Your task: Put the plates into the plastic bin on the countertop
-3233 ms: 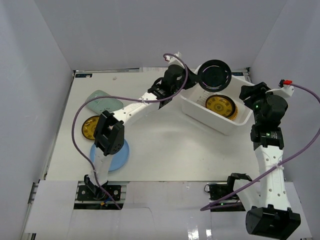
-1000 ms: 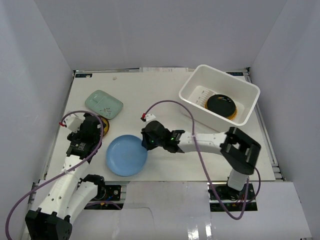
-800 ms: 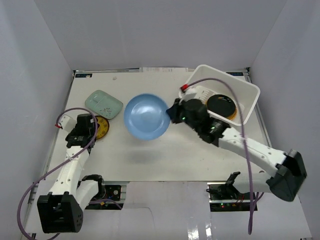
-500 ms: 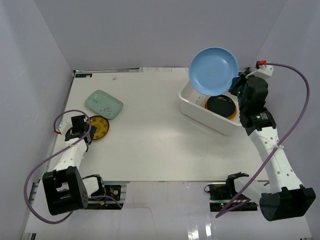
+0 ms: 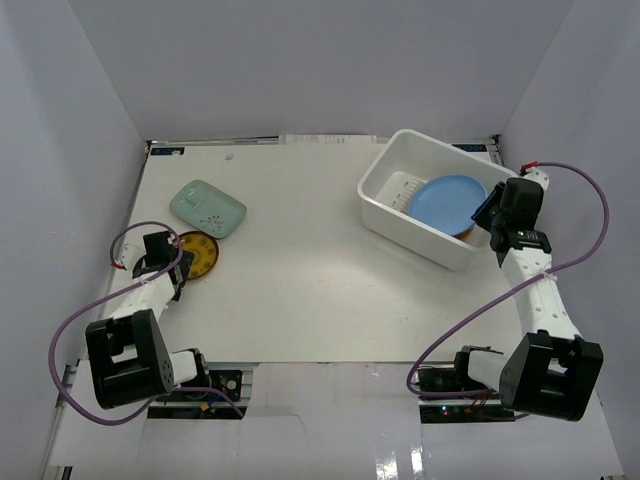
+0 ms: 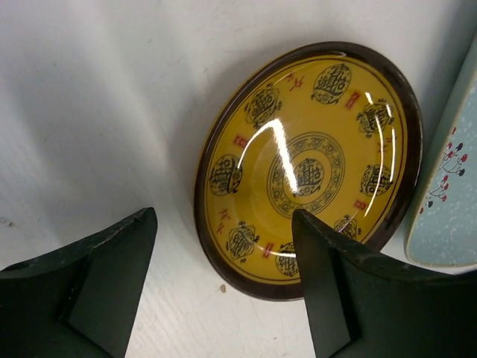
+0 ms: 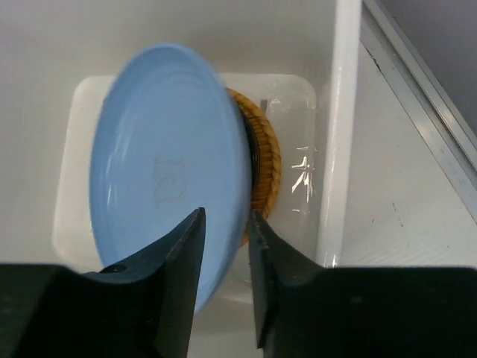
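**Left gripper**. The jaws stand wide apart and hold nothing, and the two dark fingers are low over the white countertop. The gold-patterned plate lies flat on the countertop directly ahead of the fingertips, offset toward the right finger. Its near-left rim falls within the gap between the fingers. The right finger's tip overlaps the plate's dark rim in the wrist view, but contact cannot be judged. Past the plate on the right-finger side, just beside it, is the speckled edge of the mint-green oblong plate.

**Right gripper**. The jaws are narrow and closed on the near rim of the light blue plate. The plate extends forward from the fingertips, tilted, inside the plastic bin. On the right-finger side it leans over a woven orange-tan plate, and a thin dark rim shows between the two. The bin's glossy white wall rises just outside the right finger. In the overhead view this gripper sits at the bin's rim, well apart from the left gripper.
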`<control>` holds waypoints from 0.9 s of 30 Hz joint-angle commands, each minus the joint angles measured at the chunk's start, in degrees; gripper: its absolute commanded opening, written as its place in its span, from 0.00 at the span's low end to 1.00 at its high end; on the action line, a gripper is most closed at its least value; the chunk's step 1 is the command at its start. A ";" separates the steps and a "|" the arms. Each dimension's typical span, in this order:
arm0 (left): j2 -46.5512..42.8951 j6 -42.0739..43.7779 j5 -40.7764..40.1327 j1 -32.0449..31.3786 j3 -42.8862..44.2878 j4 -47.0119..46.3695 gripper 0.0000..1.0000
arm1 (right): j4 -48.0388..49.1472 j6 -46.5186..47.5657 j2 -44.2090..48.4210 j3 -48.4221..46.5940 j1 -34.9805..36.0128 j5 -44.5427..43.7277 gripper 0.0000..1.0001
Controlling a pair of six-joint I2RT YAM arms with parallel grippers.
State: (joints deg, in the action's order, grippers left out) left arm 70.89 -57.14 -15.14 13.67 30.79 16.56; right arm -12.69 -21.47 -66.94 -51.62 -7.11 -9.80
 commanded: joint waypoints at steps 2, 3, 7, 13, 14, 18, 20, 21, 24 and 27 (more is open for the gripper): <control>3.20 -0.95 1.78 0.83 -1.52 -3.02 0.81 | 5.74 -0.94 3.91 1.51 -0.18 6.28 0.45; 3.63 -1.30 1.78 0.83 -1.43 -3.20 0.79 | 5.83 -0.85 4.35 1.87 -0.18 6.81 0.56; 4.08 -1.65 2.30 0.92 -1.60 -3.64 0.61 | 5.04 -0.94 7.51 2.48 -0.09 12.60 0.71; 3.02 0.10 -0.42 0.92 -2.05 -3.90 0.32 | 9.87 -6.99 14.28 5.29 6.20 21.66 0.73; 3.28 0.54 -1.55 0.92 -1.87 -3.55 0.25 | 11.01 -7.52 14.81 5.82 8.24 21.32 0.73; 5.04 1.77 -2.53 1.01 -0.64 -2.50 0.02 | 11.72 -8.50 16.66 5.56 18.00 17.81 0.73; 4.70 2.74 -3.14 1.01 -0.11 -1.45 0.00 | 11.46 -8.50 17.19 5.12 20.82 17.10 0.73; 4.17 3.18 -3.49 1.01 -0.02 -1.00 0.00 | 11.46 -8.50 17.36 4.95 21.26 17.27 0.73; 1.80 5.37 -4.20 1.01 1.11 1.98 0.00 | 11.46 -8.67 17.54 4.42 23.11 17.80 0.73; -1.97 8.01 -4.11 1.09 3.49 6.29 0.00 | 11.98 -9.55 16.06 3.72 25.91 18.41 0.74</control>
State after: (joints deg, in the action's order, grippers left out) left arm 72.14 -54.11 -16.56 14.55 32.14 14.79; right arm -3.95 -30.00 -50.35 -45.95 16.86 7.90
